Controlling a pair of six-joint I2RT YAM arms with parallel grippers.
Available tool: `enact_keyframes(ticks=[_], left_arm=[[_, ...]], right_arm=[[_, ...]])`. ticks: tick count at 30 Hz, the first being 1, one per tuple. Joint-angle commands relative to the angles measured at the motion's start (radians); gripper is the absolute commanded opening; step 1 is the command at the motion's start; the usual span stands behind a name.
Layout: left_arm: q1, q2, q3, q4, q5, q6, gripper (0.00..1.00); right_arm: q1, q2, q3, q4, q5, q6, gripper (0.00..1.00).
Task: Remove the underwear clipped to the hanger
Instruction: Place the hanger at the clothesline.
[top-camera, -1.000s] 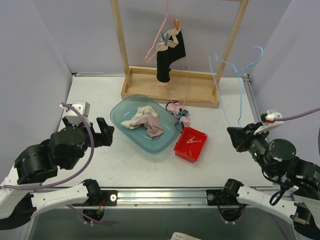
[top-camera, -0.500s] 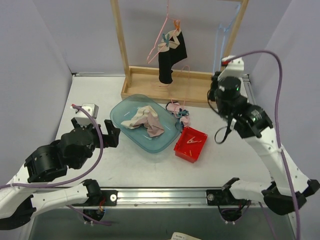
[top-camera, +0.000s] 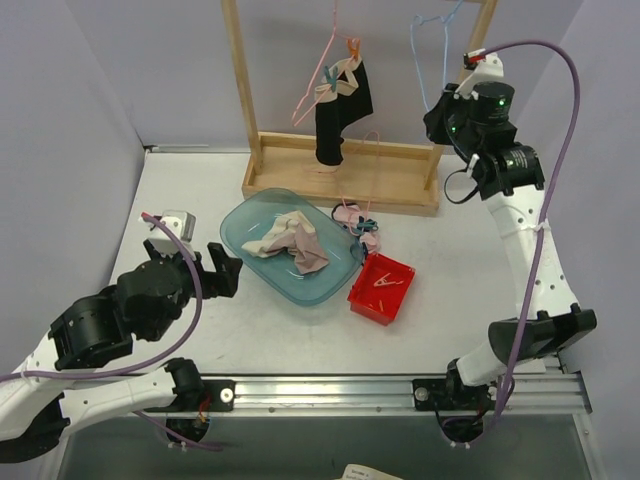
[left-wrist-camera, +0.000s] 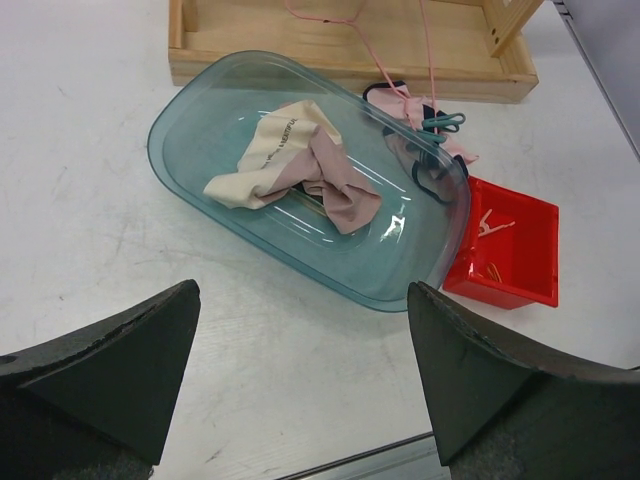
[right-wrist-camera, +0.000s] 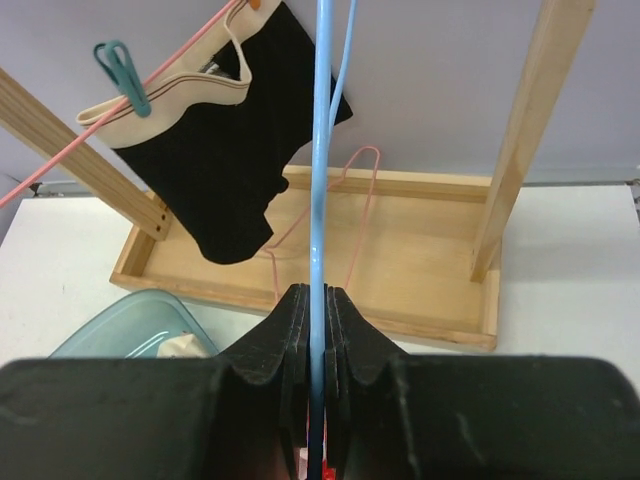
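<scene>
Black underwear with a beige waistband hangs clipped to a pink hanger on the wooden rack; in the right wrist view the black underwear is held by a teal clothespin. My right gripper is shut on the wire of a blue hanger, raised high by the rack's right post. Pale pink underwear lies crumpled in the teal tub. Another pink, dark-trimmed piece lies beside the tub. My left gripper stands open over bare table near the tub's front.
A red bin holding clothespins sits right of the tub. The rack's wooden base tray lies at the back, with a second pink hanger leaning in it. Purple walls close in both sides.
My right arm has swung up from the near right of the table to the rack's right post, carrying the blue hanger high. My left arm has crept slightly towards the tub.
</scene>
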Motion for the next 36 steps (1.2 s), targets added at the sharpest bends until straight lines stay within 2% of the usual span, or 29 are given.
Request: enact_keyframes(ticks=[1, 3, 12, 27, 28, 29, 31, 32, 35, 36], left_arm=[[0.004, -0.013, -0.013, 0.068, 0.014, 0.009, 0.94], [0.006, -0.008, -0.015, 0.073, 0.02, 0.008, 0.94], [0.008, -0.007, -0.022, 0.079, 0.032, 0.005, 0.94], [0.009, 0.001, -0.015, 0.076, 0.036, 0.014, 0.94], [0.009, 0.001, -0.016, 0.076, 0.034, 0.015, 0.94], [0.009, 0.001, -0.016, 0.079, 0.031, 0.017, 0.94], [0.009, 0.007, -0.013, 0.08, 0.029, 0.023, 0.94], [0.011, 0.009, -0.012, 0.08, 0.029, 0.026, 0.94], [0.012, 0.019, -0.006, 0.089, 0.022, 0.037, 0.94], [0.014, 0.024, -0.006, 0.093, 0.019, 0.047, 0.94]], right_arm=[[-0.088, 0.047, 0.079, 0.028, -0.185, 0.007, 0.0], [-0.119, 0.071, 0.103, 0.021, -0.248, 0.011, 0.0], [-0.173, 0.128, 0.158, -0.004, -0.328, 0.014, 0.0], [-0.159, 0.001, -0.064, -0.055, -0.298, 0.057, 0.0], [-0.161, -0.011, -0.066, -0.056, -0.288, 0.057, 0.09], [-0.161, -0.014, -0.064, -0.058, -0.275, 0.055, 0.27], [-0.161, -0.031, -0.061, -0.059, -0.259, 0.058, 0.49], [-0.159, -0.036, -0.059, -0.058, -0.249, 0.058, 0.72], [-0.162, -0.048, -0.046, -0.058, -0.218, 0.064, 0.99], [-0.162, -0.056, -0.044, -0.056, -0.198, 0.066, 1.0]])
